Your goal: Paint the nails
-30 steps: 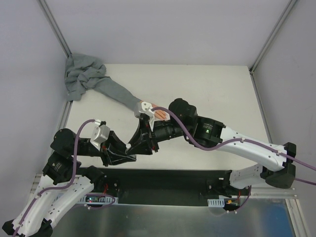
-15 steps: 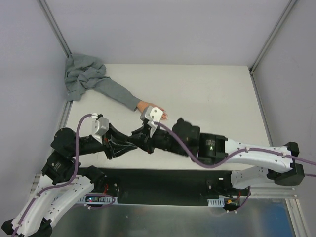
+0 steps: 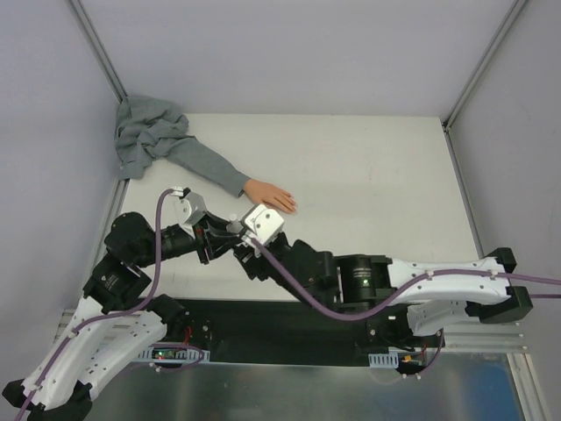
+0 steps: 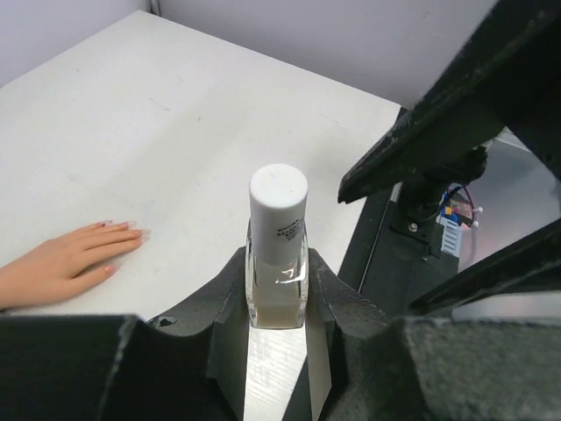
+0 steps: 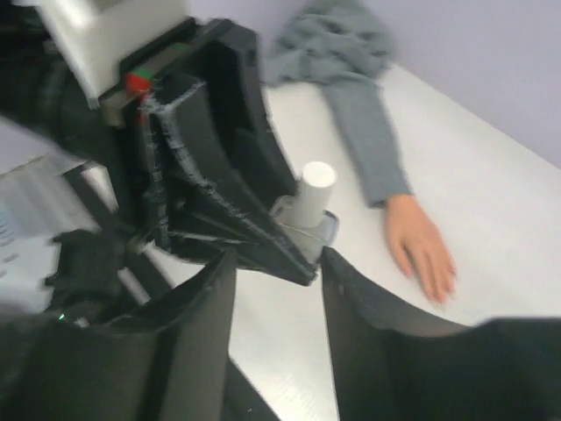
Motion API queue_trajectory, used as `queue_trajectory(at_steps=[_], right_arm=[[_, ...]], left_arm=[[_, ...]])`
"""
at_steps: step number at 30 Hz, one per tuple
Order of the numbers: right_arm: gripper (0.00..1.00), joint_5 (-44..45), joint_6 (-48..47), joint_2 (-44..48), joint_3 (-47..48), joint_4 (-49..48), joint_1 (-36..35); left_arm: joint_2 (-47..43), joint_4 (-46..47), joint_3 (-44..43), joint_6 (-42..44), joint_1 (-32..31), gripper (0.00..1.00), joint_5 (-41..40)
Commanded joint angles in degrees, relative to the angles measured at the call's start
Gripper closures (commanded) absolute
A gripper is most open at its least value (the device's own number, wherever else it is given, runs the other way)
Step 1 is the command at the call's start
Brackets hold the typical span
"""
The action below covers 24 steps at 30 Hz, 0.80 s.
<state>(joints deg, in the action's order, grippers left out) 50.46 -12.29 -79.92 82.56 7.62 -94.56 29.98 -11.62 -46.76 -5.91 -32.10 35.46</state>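
The peach-pink fake hand (image 3: 270, 195) lies flat on the white table, its grey sleeve (image 3: 200, 161) running back left. Its tiny nails (image 4: 131, 226) show in the left wrist view, barely distinct from the skin. My left gripper (image 4: 278, 282) is shut on a small clear bottle (image 4: 278, 263) with a white cap, held upright. In the top view the left gripper (image 3: 228, 233) sits just near and left of the hand. My right gripper (image 5: 276, 263) is open and empty, its fingertips just short of the bottle (image 5: 308, 203). The hand also shows in the right wrist view (image 5: 421, 244).
The sleeve ends in a bunched grey cloth (image 3: 145, 136) at the back left corner. Metal frame posts (image 3: 98, 54) rise at both back corners. The black base strip (image 3: 289, 320) runs along the near table edge. The right arm (image 3: 412, 281) stretches low across the front.
My right arm has drawn back from over the fake hand toward the near edge, uncovering the hand. My left gripper has moved toward the back of the table with the bottle, toward the right gripper.
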Motion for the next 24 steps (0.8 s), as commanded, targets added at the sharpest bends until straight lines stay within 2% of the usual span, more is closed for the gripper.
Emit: queue_trajectory(at_steps=[1, 2, 4, 5, 9, 12, 17, 24], right_arm=[[0.50, -30.3, 2.0, 9.6, -2.0, 5.0, 5.0], [0.44, -42.9, 2.4, 10.7, -2.7, 5.1, 8.6], [0.38, -49.9, 2.8, 12.1, -3.6, 5.2, 11.8], [0.34, -56.5, 2.8, 12.2, -3.6, 5.6, 12.8], [0.31, -65.2, 3.4, 12.1, -3.1, 5.7, 17.2], [0.32, -72.2, 4.7, 11.7, -2.8, 3.4, 20.3], [0.43, -81.9, 8.2, 9.5, -2.4, -2.3, 23.4], [0.52, -87.2, 9.7, 4.7, 0.3, -4.5, 24.3]], left_arm=[[-2.8, 3.1, -0.2, 0.5, 0.1, 1.00, 7.8], [-3.3, 3.0, 0.1, 0.0, 0.1, 1.00, 9.1], [-4.8, 2.9, 1.0, -0.8, 0.2, 1.00, 12.2], [-5.3, 3.0, 1.1, -1.1, 0.1, 1.00, 13.5], [-6.2, 2.9, 0.9, -3.0, 0.1, 1.00, 20.2], [-6.2, 2.8, 0.3, -4.5, 0.2, 1.00, 23.2], [-5.9, 2.9, -0.2, -5.4, 0.2, 1.00, 25.3], [-5.7, 4.0, -0.4, -6.2, 0.1, 1.00, 26.7]])
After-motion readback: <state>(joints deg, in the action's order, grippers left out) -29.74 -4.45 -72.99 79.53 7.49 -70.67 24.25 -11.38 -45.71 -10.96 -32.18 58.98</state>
